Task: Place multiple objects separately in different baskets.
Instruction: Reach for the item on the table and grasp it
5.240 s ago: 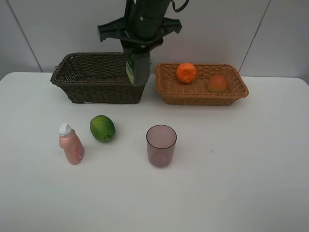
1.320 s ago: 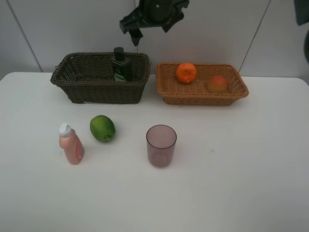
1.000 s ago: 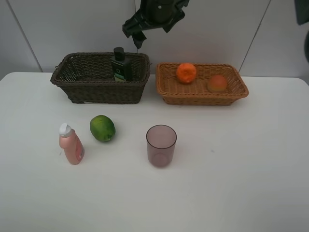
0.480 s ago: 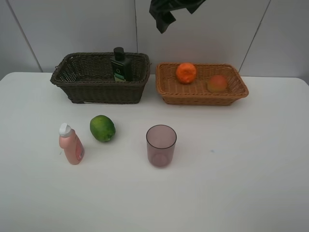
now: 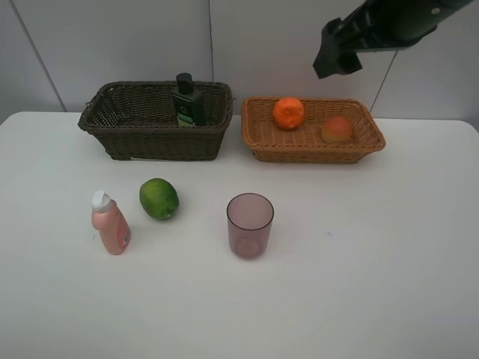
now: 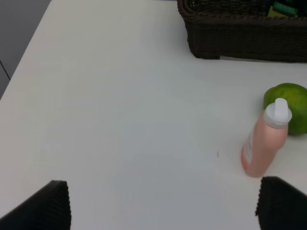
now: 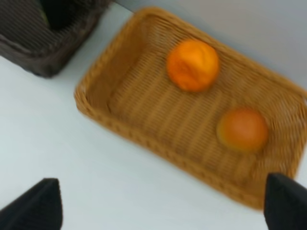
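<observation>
The dark green bottle (image 5: pixel 187 99) stands in the dark brown basket (image 5: pixel 150 143). The orange (image 5: pixel 289 113) and the peach-like fruit (image 5: pixel 337 129) lie in the light tan basket (image 5: pixel 314 152). The green fruit (image 5: pixel 159 198), pink bottle (image 5: pixel 110 223) and purple cup (image 5: pixel 250 224) stand on the table. My right gripper (image 5: pixel 334 56) hangs open and empty high above the tan basket (image 7: pixel 144 129), with the orange (image 7: pixel 193 65) and peach (image 7: pixel 242 129) below it. My left gripper (image 6: pixel 165 211) is open and empty, short of the pink bottle (image 6: pixel 264 141) and green fruit (image 6: pixel 290 98).
The white table (image 5: pixel 374 262) ends at the back wall just behind both baskets. The dark basket (image 6: pixel 240 38) lies beyond the pink bottle in the left wrist view. Its corner (image 7: pixel 29 43) shows in the right wrist view.
The right gripper, which held the dark green bottle over the dark basket, has let it go there, risen, and swung right to above the tan basket.
</observation>
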Action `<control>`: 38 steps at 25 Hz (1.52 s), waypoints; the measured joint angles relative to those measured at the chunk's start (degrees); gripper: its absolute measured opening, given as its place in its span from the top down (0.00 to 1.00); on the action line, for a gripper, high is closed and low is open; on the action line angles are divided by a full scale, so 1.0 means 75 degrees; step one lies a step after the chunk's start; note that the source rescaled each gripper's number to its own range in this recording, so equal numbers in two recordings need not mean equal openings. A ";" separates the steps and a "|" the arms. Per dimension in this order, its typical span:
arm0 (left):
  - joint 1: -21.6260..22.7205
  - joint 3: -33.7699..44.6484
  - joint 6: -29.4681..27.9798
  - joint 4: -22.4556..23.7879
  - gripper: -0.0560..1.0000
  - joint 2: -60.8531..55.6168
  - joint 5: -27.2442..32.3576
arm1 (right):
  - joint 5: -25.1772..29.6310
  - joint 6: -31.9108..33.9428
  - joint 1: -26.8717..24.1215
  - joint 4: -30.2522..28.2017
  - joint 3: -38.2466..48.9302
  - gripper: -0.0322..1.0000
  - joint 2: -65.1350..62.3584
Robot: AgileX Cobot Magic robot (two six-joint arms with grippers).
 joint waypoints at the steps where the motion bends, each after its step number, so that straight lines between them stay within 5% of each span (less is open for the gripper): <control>1: 0.0000 0.0000 0.0000 0.0000 0.00 0.0000 0.0000 | 0.0000 0.0041 -0.0074 -0.0022 0.0294 0.12 -0.0326; 11: 0.0000 0.0000 0.0000 0.0000 0.00 0.0000 0.0000 | 0.0136 0.0099 -0.1334 0.0489 0.2403 0.12 -0.3078; 25: 0.0000 0.0000 0.0000 0.0000 0.00 0.0000 0.0000 | 0.2138 0.0120 -0.3510 0.0810 0.3378 0.12 -0.6435; 38: 0.0000 0.0000 0.0000 0.0000 0.00 0.0000 0.0000 | 0.3045 0.0151 -0.3624 0.1072 0.3787 0.12 -0.8895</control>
